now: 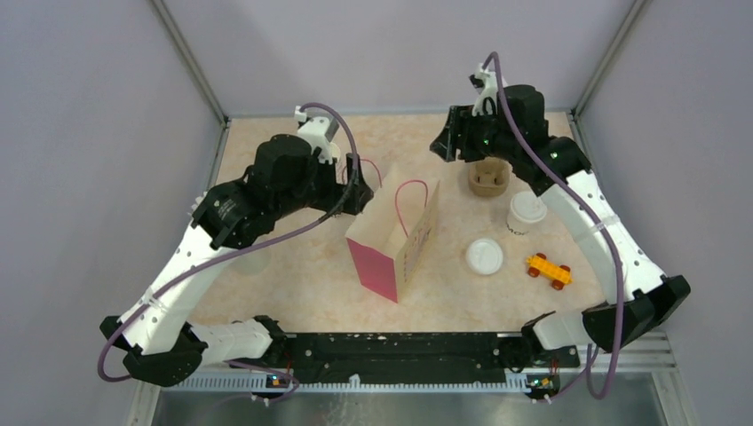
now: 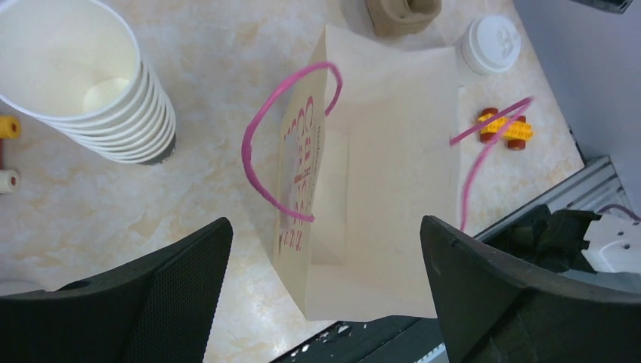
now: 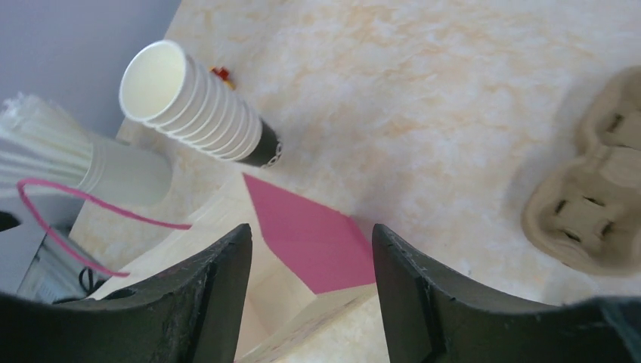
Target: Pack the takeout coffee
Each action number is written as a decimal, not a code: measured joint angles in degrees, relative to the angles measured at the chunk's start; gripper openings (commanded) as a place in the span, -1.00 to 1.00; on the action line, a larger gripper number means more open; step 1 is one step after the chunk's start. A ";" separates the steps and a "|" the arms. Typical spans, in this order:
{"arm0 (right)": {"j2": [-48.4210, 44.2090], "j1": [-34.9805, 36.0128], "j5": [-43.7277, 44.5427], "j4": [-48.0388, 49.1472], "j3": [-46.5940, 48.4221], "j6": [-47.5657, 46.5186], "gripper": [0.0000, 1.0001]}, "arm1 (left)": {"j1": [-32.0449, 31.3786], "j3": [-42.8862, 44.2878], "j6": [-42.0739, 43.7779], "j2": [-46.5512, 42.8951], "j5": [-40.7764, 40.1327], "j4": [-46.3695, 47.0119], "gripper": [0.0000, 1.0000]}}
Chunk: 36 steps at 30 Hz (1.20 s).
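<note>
The left arm (image 1: 266, 191) is bent, and the left pincer (image 2: 325, 227) hangs wide open and empty above the paper bag (image 1: 395, 240). The right arm (image 1: 577, 204) reaches to the far side, where the right pincer (image 3: 310, 234) is partly open and empty near the brown cup tray (image 1: 489, 177). The coffee cup (image 1: 526, 213) stands on the table (image 1: 311, 275) just beside that tray.

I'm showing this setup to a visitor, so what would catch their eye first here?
The paper bag with pink handles, standing open in the middle of the table. Next, the lidded white coffee cup to its right, and a small orange toy car nearer the front edge.
</note>
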 measured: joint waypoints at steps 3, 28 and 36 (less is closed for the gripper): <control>-1.92 -1.40 6.27 -0.39 0.00 2.14 0.14 | 0.04 5.75 -0.35 1.55 -1.27 -1.88 0.97; 27.65 -16.74 20.13 -1.22 4.35 -5.66 0.03 | 1.33 1.53 2.97 3.82 -3.56 -3.74 0.60; 29.14 -16.79 19.93 -1.03 6.43 -5.90 0.20 | 4.70 -1.03 3.56 6.69 1.40 2.40 -0.20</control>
